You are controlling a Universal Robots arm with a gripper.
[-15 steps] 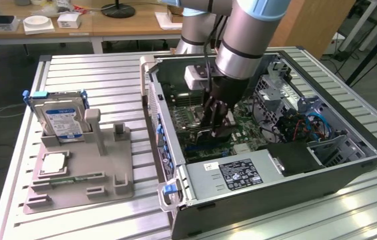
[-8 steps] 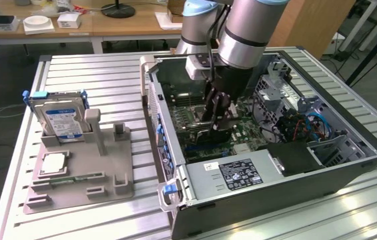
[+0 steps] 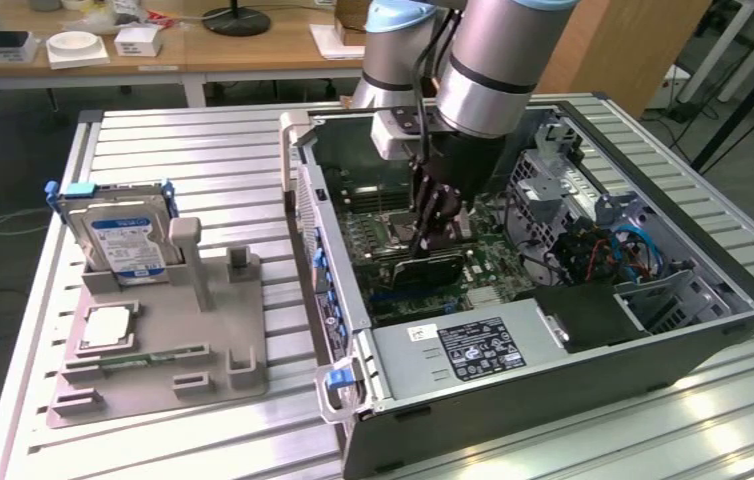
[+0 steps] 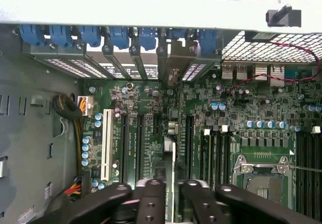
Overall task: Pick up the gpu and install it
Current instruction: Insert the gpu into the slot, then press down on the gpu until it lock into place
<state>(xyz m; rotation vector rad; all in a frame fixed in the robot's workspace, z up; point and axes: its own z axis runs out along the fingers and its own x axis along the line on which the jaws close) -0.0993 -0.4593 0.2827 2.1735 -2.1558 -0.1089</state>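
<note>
The gpu (image 3: 427,272) is a dark card standing on edge on the motherboard (image 3: 484,260) inside the open computer case (image 3: 697,330). My gripper (image 3: 433,236) reaches straight down into the case, right over the card's upper edge. In the wrist view the gpu (image 4: 174,148) appears edge-on as a thin strip that runs along a slot toward the rear brackets. Black fingers (image 4: 151,196) sit close on either side of it, and the gripper (image 4: 172,188) is closing on the card's edge.
A grey fixture (image 3: 164,340) at the exterior view's left holds a silver hard drive (image 3: 121,240) with a blue label. The power supply (image 3: 477,345) fills the case's near corner. A white expansion slot (image 4: 106,143), the CPU socket (image 4: 264,176) and blue bracket clips (image 4: 121,35) surround the card.
</note>
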